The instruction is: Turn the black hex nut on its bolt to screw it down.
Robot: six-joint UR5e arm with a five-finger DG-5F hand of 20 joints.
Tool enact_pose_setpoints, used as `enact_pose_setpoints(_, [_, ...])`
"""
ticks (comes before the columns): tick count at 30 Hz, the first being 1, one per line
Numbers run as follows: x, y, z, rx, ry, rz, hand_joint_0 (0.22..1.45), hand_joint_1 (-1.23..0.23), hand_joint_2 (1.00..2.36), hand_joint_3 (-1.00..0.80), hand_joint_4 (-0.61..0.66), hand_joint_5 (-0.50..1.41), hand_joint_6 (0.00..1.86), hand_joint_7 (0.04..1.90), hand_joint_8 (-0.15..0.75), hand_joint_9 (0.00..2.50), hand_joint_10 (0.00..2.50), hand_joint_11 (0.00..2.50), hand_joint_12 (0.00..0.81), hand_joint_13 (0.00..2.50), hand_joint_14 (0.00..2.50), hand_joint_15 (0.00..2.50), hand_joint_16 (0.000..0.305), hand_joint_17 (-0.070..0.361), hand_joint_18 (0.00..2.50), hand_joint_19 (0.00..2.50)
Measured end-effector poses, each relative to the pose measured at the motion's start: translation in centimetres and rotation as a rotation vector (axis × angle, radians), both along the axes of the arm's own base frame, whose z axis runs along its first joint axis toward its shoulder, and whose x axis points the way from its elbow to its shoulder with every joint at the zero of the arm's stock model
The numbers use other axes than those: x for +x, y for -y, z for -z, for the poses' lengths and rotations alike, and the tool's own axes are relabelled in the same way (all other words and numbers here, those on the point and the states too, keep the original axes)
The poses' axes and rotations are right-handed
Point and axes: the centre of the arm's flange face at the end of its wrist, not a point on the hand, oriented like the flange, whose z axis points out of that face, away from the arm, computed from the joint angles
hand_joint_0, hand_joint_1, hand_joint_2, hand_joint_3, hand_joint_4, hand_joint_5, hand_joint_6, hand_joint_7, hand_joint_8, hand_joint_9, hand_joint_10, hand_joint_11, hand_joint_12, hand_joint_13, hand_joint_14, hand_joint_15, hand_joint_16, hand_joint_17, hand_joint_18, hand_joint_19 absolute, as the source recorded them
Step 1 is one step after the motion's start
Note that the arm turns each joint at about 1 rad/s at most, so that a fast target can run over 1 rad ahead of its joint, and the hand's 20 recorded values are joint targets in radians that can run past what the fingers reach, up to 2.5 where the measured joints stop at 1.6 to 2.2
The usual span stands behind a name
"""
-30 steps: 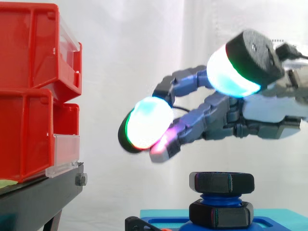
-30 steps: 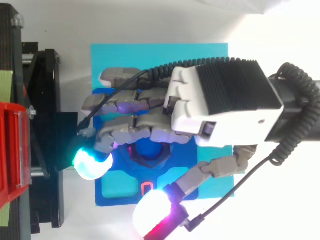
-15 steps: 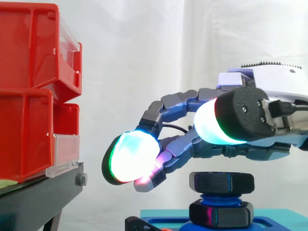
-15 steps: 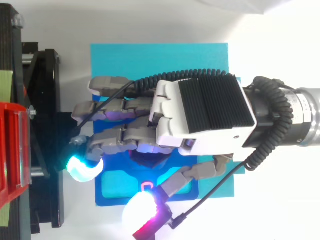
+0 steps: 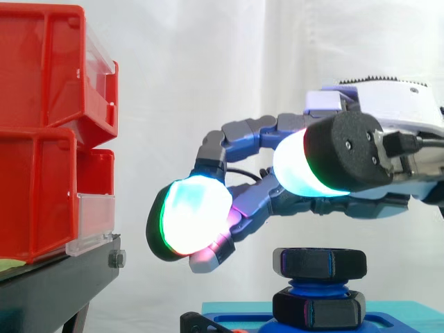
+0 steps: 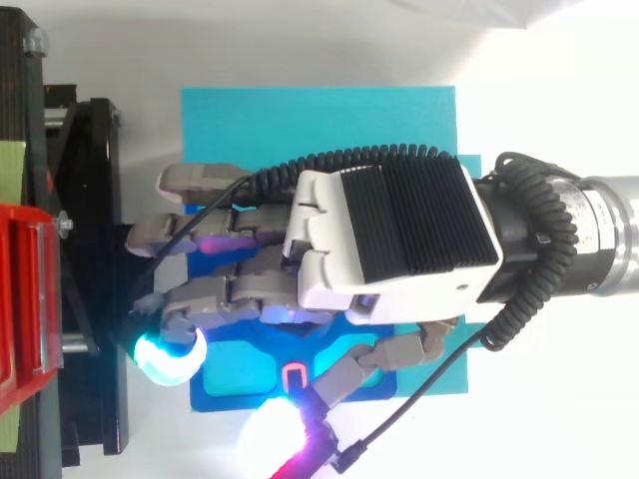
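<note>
Shifted farther across the nut [image 5: 319, 263], the hand [image 6: 389, 239] is held above it, fingers spread; the bins' [image 5: 35, 201] contents are hidden.

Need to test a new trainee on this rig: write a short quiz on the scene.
1. Pick one: the bolt carries A) one black nut, B) two, C) three.
2. True or false: the robot hand is gripping the top nut.
3. Fill in: in the side view, the red bins stand to the ____ of the bolt.

Key: 1 B, a top nut and a lower nut. 2 False: the robot hand hovers above it, open, with a gap. 3 Left.
</note>
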Motion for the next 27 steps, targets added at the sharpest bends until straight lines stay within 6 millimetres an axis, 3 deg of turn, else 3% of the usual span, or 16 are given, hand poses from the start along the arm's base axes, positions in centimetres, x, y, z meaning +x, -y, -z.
enact_pose_setpoints(27, [-0.2,1.3,-1.7,-0.184,-0.013,-0.141,0.52,-0.47,1.00,-0.50,0.20,-0.12,0.50,1.06,0.231,0.74,0.01,0.19,0.263,0.33,0.00,0.00,0.028,0.063,0.02,0.00])
